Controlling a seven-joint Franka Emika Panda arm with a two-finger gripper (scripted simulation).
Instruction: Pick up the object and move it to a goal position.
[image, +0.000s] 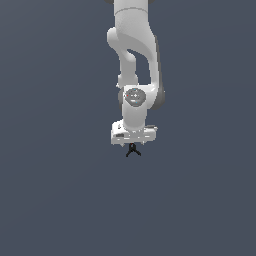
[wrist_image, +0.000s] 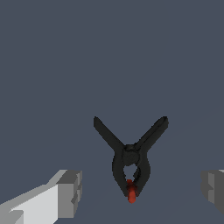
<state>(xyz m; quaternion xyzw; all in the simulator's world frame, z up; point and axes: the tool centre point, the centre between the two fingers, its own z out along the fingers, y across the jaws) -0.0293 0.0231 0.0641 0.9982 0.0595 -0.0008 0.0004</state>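
Lighting: we see flat, even, dim render light on a slate-grey ground | Shadows: we find no cast shadows or glare | Quality: both views coarse and pixelated, edges jagged | Arm (image: 134, 60): soft shading, brighter on the exterior view's left.

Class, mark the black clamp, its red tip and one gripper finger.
black clamp (wrist_image: 130, 155), wrist view, its pivot.
red tip (wrist_image: 131, 192), wrist view, its middle.
gripper finger (wrist_image: 70, 192), wrist view, its grey pad.
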